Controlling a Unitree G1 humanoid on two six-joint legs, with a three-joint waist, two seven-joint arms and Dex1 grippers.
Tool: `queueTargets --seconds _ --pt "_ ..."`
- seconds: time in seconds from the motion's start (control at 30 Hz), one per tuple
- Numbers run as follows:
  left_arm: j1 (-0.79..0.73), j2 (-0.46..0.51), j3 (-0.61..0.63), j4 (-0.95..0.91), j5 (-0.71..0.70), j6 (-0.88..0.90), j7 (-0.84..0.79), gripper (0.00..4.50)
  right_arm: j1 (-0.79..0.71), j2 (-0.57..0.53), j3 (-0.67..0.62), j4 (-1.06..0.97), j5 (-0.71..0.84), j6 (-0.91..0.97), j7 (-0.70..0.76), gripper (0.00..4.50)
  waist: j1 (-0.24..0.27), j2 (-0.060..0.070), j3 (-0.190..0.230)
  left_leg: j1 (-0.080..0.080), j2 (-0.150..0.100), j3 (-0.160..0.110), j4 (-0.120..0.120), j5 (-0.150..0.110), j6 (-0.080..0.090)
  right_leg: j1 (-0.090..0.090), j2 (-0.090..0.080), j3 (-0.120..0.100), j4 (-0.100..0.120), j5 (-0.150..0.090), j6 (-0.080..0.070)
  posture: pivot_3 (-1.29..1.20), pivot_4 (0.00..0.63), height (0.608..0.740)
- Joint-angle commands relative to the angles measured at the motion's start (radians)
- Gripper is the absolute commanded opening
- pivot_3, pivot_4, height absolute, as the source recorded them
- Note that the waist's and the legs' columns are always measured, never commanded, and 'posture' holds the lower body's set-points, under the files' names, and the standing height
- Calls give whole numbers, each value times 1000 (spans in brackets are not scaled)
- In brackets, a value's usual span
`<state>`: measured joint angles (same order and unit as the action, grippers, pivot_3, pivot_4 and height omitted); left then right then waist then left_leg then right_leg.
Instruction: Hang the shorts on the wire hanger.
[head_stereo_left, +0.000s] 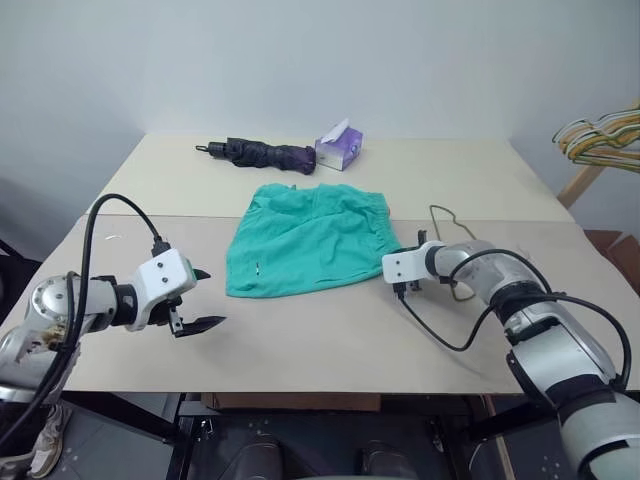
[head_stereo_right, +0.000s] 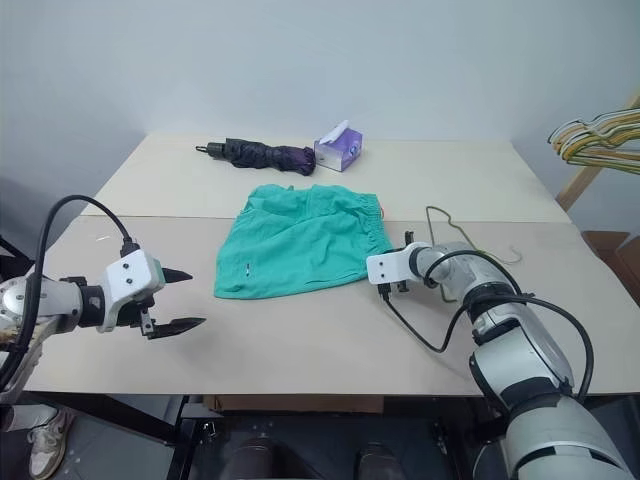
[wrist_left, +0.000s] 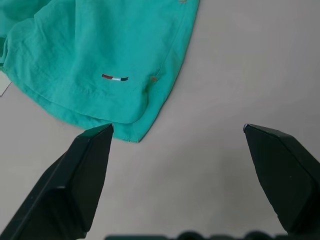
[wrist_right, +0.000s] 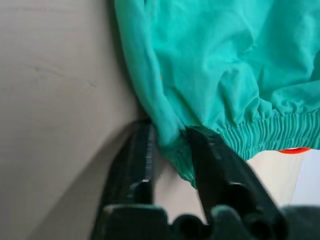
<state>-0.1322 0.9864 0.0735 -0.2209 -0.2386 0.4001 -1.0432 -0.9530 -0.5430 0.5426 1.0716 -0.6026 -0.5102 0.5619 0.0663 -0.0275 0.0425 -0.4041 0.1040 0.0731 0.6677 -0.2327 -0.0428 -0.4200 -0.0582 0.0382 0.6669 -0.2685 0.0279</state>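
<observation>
The teal-green shorts (head_stereo_left: 305, 240) lie flat on the middle of the table, waistband toward the right. My right gripper (wrist_right: 170, 137) is shut on the shorts' right near corner, where the gathered waistband ends; the fabric is pinched between its black fingers (wrist_right: 212, 150). In the head views this gripper (head_stereo_left: 408, 248) sits at the shorts' right edge. The wire hanger (head_stereo_left: 445, 213) lies on the table just behind my right wrist, partly hidden by the arm. My left gripper (head_stereo_left: 205, 298) hovers open to the left of the shorts, a short way from their hem corner (wrist_left: 131, 135), with nothing between its fingers.
A folded dark umbrella (head_stereo_left: 262, 153) and a purple tissue box (head_stereo_left: 340, 147) lie at the back of the table (head_stereo_left: 330, 340). A bunch of coloured hangers (head_stereo_left: 600, 135) hangs off to the far right. Cables loop from both wrists.
</observation>
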Motion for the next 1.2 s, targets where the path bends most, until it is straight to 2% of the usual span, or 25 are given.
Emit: queueTargets --seconds 0.03,0.13,0.3,0.43,0.7,0.8,0.93,1.1,1.2 --pt "-55 -37 -34 61 42 -75 27 4500 -21 -6 -9 0 -3 -16 -15 67 1 0 0 0 0 0 0 0 0 0 0 0 0 0 0 185 0 740" --pt "-110 -79 -96 157 108 -150 48 4500 -14 -5 -20 -15 3 -15 -21 26 4 0 0 0 0 0 0 0 0 0 0 0 0 0 0 169 0 740" --pt "-188 -162 -148 305 117 -218 17 4500 18 -6 -45 -76 30 0 -7 26 2 0 0 -1 0 1 0 0 0 -1 0 0 0 0 0 150 0 740" --pt "-262 -210 -209 472 176 -316 1 4500 52 -17 -54 -134 36 11 12 26 -3 1 0 0 0 1 0 0 0 0 0 0 0 0 0 140 0 740" --pt "-400 -293 -277 775 258 -376 6 4500 109 -32 -75 -246 59 57 52 26 -6 2 -2 1 0 1 0 0 0 1 0 0 0 0 0 116 0 740" --pt "-421 -311 -286 826 259 -400 -14 3937 135 -38 -82 -288 64 75 62 0 -5 6 -5 5 0 1 0 0 0 5 0 0 0 0 0 111 0 740" --pt "-436 -324 -289 862 286 -415 5 2666 163 -43 -93 -340 72 97 77 0 -10 6 -6 16 0 1 -1 0 0 16 0 0 -1 0 0 111 0 740" --pt "-446 -333 -254 867 261 -393 11 1239 196 -46 -106 -403 85 126 90 0 -23 7 -7 16 0 1 -1 0 0 17 0 0 -1 0 0 116 0 740" --pt "-430 -314 -250 835 260 -395 -5 227 212 -50 -111 -437 91 142 96 0 -27 7 -7 16 0 1 -1 0 0 16 0 0 -1 0 0 119 0 740"
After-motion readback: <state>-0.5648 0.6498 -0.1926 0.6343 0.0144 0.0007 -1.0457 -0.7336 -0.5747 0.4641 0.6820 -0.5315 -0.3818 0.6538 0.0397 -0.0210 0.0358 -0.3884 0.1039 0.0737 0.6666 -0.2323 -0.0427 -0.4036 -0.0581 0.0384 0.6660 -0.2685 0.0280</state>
